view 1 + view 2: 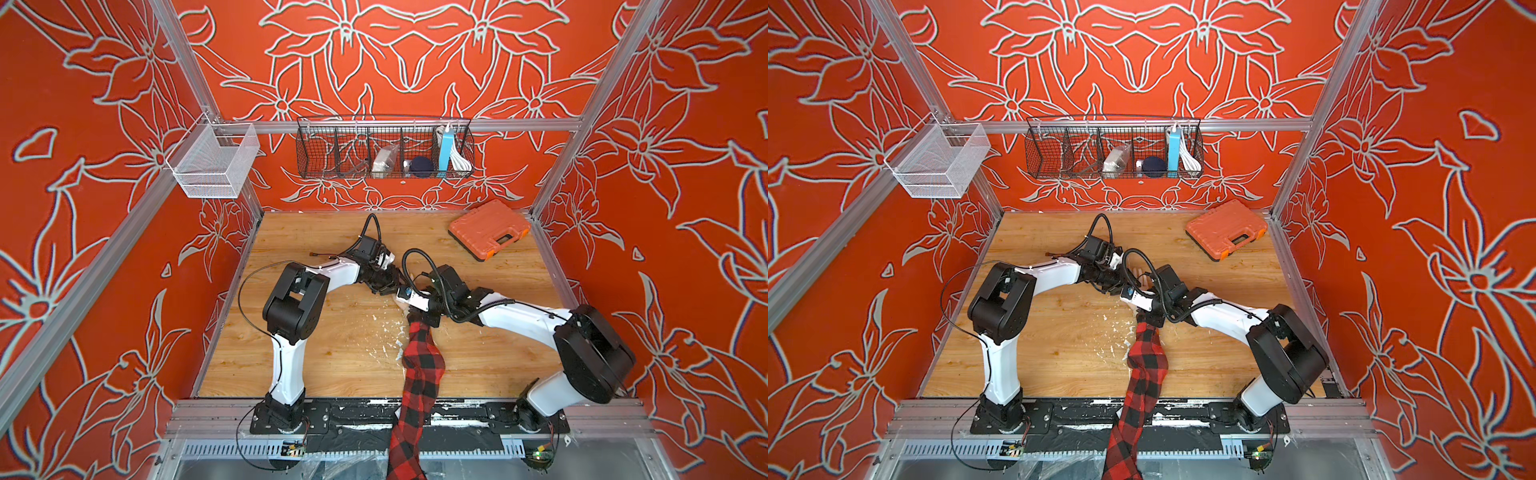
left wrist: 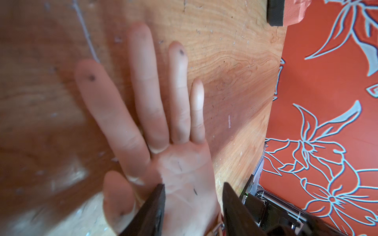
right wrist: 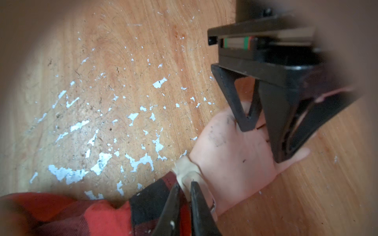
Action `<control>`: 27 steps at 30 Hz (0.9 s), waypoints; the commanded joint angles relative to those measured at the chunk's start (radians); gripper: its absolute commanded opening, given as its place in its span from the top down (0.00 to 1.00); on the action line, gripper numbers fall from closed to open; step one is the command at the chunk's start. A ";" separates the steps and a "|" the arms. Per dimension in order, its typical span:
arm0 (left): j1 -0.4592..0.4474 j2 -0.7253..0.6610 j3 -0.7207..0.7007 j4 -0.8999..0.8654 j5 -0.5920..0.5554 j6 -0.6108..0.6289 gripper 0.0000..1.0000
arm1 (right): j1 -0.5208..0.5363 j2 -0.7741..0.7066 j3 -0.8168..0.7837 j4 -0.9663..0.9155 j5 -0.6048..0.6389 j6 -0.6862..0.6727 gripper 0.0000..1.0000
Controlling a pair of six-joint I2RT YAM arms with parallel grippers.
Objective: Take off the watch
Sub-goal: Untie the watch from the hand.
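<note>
Though its face is out of sight, the watch [image 3: 185,173] shows as a thin, matte cream strap looped round the wrist of a pale hand [image 2: 184,173], which lies palm-up on the table [image 3: 102,61], scuffed wood flecked with white chips. The right gripper [image 3: 184,183] has its tapered black jaws nearly together, poised just over the strap beside the soft red-and-black plaid sleeve [image 3: 81,214]. The left gripper [image 2: 194,185] has its jaws apart, gripping nothing, over the smudged palm.
</note>
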 commanded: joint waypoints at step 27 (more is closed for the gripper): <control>0.003 0.067 0.243 -0.260 0.109 0.079 0.51 | -0.085 0.128 0.368 -0.625 -0.003 -0.448 0.63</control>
